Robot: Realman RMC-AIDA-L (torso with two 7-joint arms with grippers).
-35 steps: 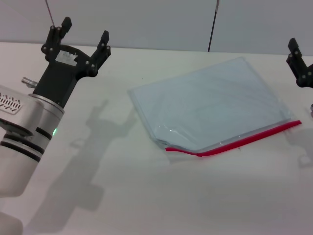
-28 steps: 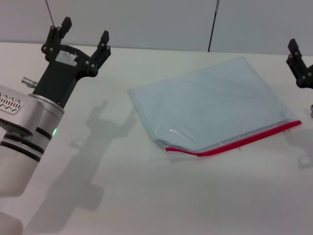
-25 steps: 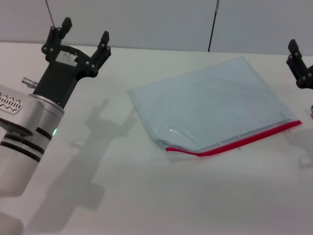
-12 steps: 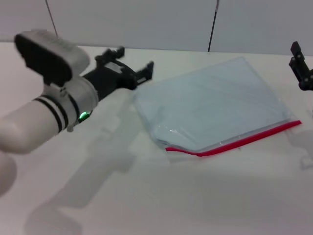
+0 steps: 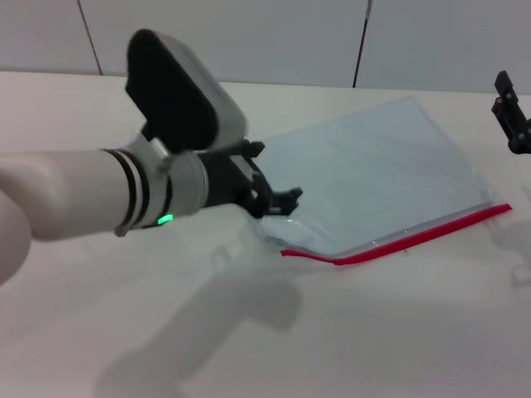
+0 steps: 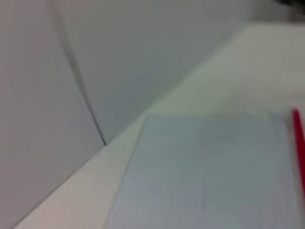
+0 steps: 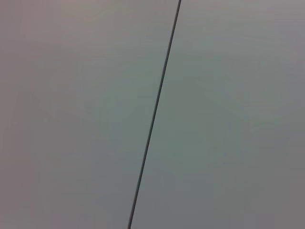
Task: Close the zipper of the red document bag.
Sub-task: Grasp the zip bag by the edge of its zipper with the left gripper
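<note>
The red document bag [image 5: 365, 174] lies flat on the white worktop [image 5: 373, 332], right of centre and turned at an angle, its pale translucent sheet reaching toward the far wall. The zipper [image 5: 406, 237] runs as a thin red strip along the bag's near long edge, from the near-left corner up to the right corner, where it ends close to the worktop's right side. Near the left end the bag's edge lifts slightly off the worktop.

The left pincer [image 5: 274, 178] reaches in from the left and hangs over the bag's left corner, just beside the left end of the zipper; its dark fingers stand spread apart, pinching nothing. The left wrist view shows the bag's sheet [image 6: 205, 171] and a bit of the red strip [image 6: 299, 148].

The right pincer [image 5: 514, 112] sits at the far right edge, well apart from the bag; it is spread open.
</note>
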